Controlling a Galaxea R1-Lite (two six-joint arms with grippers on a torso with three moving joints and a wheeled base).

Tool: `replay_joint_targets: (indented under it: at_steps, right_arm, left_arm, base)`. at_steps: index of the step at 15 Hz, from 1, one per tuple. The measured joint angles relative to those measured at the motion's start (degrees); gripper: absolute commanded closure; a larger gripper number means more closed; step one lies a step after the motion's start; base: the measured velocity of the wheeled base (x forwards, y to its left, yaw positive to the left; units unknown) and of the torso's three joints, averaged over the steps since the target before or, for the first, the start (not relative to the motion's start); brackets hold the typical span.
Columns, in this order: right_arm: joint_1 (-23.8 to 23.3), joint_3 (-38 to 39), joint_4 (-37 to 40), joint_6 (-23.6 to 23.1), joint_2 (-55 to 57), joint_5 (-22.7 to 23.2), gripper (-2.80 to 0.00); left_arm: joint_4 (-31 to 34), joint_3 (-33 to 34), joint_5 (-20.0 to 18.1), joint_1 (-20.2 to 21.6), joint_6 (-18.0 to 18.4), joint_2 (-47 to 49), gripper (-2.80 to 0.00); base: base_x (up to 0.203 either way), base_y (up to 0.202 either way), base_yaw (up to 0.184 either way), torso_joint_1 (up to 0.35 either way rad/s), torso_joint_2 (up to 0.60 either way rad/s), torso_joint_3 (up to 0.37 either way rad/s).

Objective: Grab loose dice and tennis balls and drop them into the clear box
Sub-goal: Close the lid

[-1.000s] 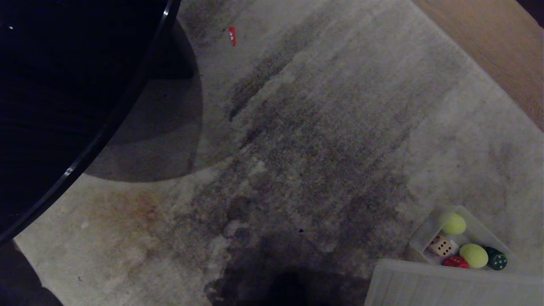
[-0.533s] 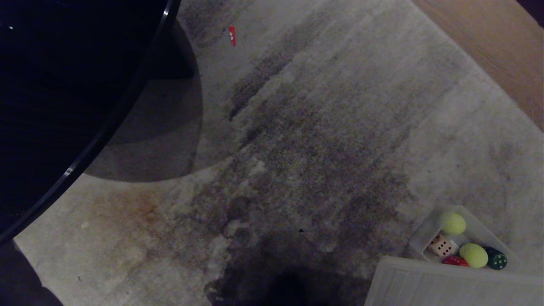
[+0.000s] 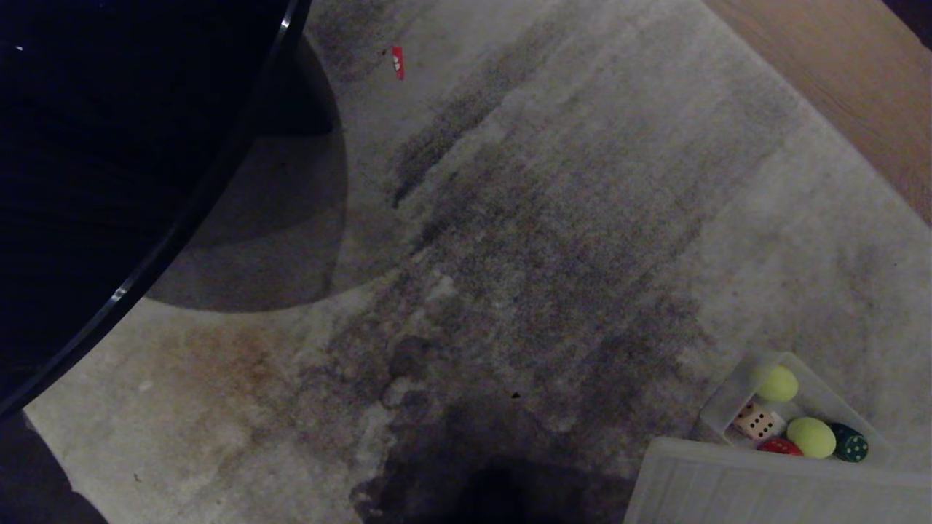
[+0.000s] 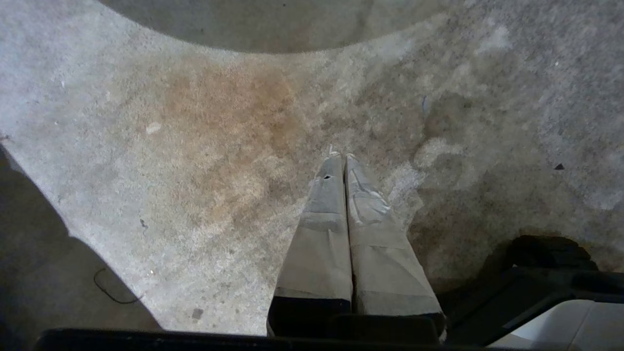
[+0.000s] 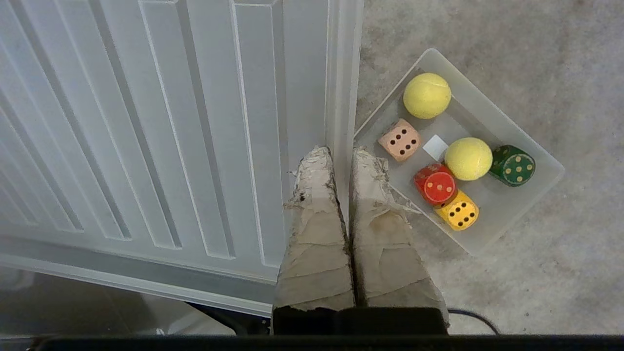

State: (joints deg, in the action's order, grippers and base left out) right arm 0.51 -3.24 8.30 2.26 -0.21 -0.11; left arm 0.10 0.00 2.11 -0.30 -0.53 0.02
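The clear box (image 5: 531, 202) rests on the grey carpet and holds everything: two tennis balls (image 5: 427, 95) (image 5: 468, 158), a beige-pink die (image 5: 399, 140), a red die (image 5: 435, 183), a yellow die (image 5: 457, 210) and a dark green die (image 5: 512, 165). In the head view the clear box (image 3: 819, 393) sits at the bottom right, its near part hidden behind the lid. My right gripper (image 5: 339, 152) hangs shut and empty above the lid's edge, beside the box. Over bare stained carpet my left gripper (image 4: 340, 156) is shut on nothing. Neither arm shows in the head view.
A ribbed translucent lid (image 5: 170, 122) lies right next to the box. A black round table (image 3: 109, 145) fills the left side. Wooden floor (image 3: 859, 73) borders the carpet at the far right. A small red scrap (image 3: 397, 62) lies far off.
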Motion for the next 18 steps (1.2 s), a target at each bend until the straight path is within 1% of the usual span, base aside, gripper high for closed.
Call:
replay_joint_targets:
  at_steps: [18]
  right_arm:
    - [0.00, 0.07, 0.02, -0.02, 0.05, -0.11, 0.00]
  left_arm:
    - [0.01, 0.00, -0.02, 0.01, -0.07, -0.01, 0.00]
  base:
    - [0.000, 0.000, 0.000, 0.002, 0.00, 0.196]
